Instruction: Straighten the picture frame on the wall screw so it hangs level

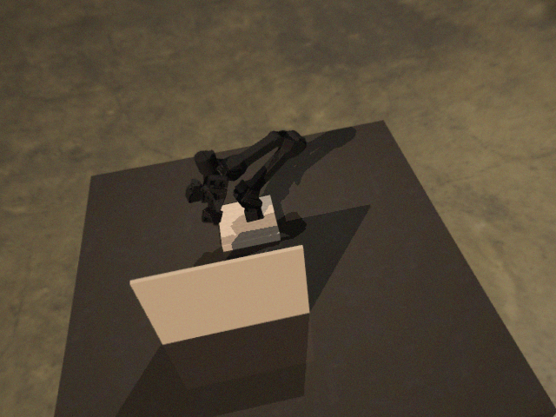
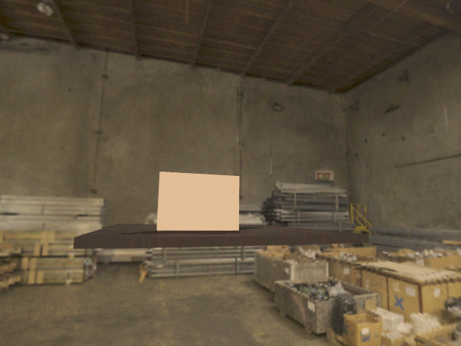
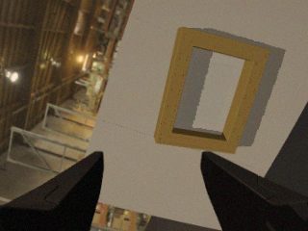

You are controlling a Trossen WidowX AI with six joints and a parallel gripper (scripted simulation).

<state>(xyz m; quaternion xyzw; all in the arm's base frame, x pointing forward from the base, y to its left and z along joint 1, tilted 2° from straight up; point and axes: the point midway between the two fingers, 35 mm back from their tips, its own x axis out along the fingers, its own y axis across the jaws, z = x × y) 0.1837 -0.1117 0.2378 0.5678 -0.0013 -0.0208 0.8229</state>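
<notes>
A warehouse hall with concrete walls and stacked pallets surrounds a dark table (image 1: 404, 269) on which a pale wall panel (image 1: 224, 296) stands upright.

The picture frame (image 3: 166, 113), yellow-brown wood with an open middle, hangs on the arm's side of that panel; only the wrist view shows it, since the panel hides it from the top and exterior cameras. In the wrist view it appears ahead of the gripper (image 3: 151, 185) and off toward the upper right, well apart from both dark fingers, with bare panel filling the gap between them. Its long axis runs roughly up the picture, but the camera itself is rolled, so which side hangs too high cannot be judged from this view. The screw and notched strip are hidden behind it.

The gripper is spread about halfway and holds nothing. The coming move likely calls for advancing toward the panel and shifting toward the frame's side rail before closing.

Behind the panel, the arm (image 1: 269, 152) folds over its pale base block (image 1: 237, 235). Nothing stands between the fingers and the frame.
</notes>
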